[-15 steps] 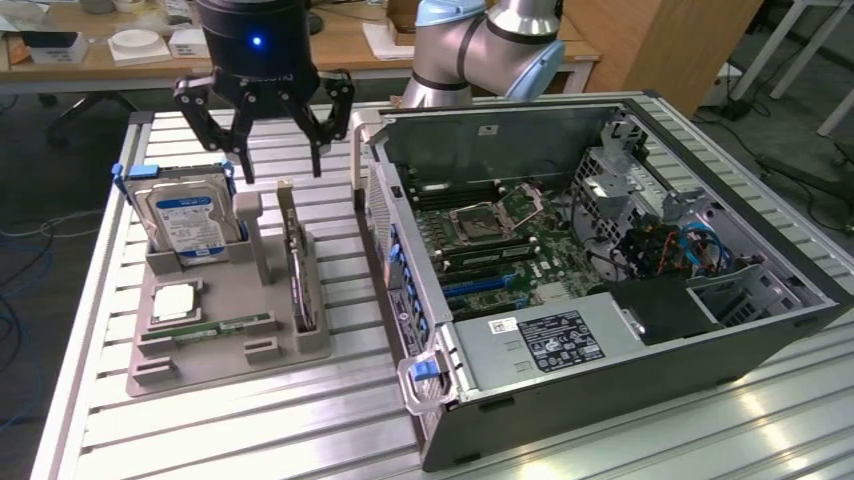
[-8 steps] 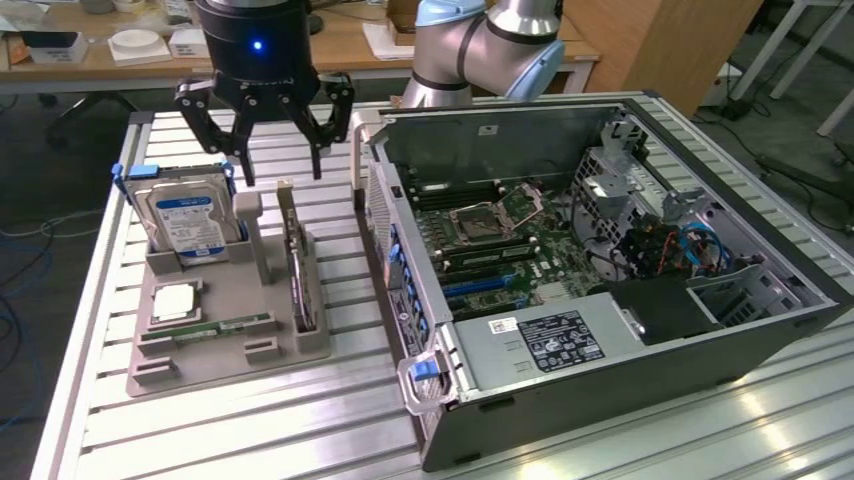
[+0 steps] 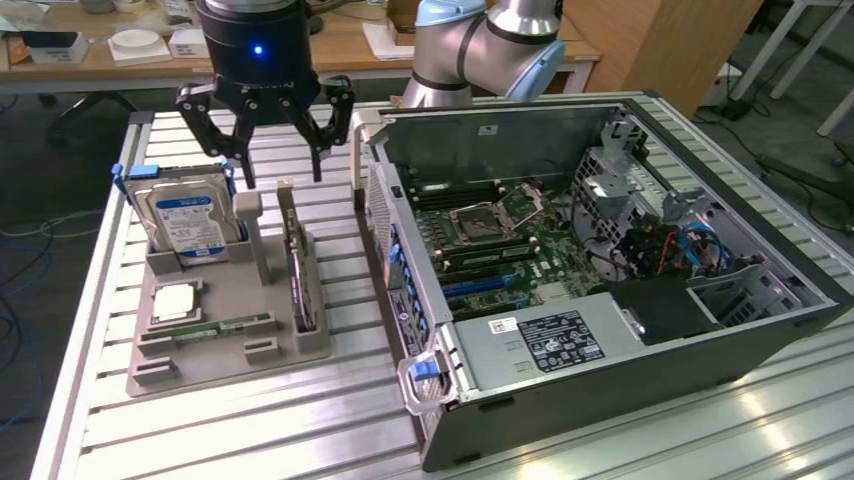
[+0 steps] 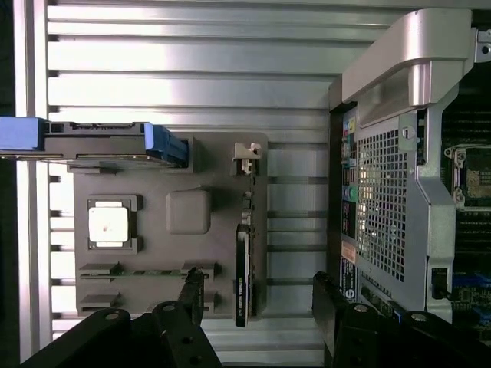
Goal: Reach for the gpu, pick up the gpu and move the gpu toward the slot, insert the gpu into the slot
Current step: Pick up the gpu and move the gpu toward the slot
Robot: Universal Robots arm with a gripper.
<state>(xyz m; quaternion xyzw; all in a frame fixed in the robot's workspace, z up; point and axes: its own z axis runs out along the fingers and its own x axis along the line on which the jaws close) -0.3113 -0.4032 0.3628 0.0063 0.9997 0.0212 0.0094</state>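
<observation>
The gpu [image 3: 299, 278] is a thin dark card standing on edge in a groove of the grey holder tray [image 3: 227, 290], with its pale bracket end at the far side. In the wrist view the gpu [image 4: 242, 270] shows edge-on as a narrow dark strip. My gripper [image 3: 278, 162] hangs open above the tray, a little above the card and not touching it. In the wrist view the gripper [image 4: 258, 297] has a black finger on either side of the card's line. The slots [image 3: 481, 283] lie on the motherboard inside the open computer case [image 3: 627, 350].
A blue-labelled hard drive [image 3: 187, 225] stands in the tray at the exterior view's left. A square chip [image 3: 176, 300] and a green memory stick [image 3: 214, 328] lie in front of it. The case's perforated rear wall [image 4: 383, 199] rises close beside the tray. Everything rests on a ribbed aluminium table [image 3: 267, 420].
</observation>
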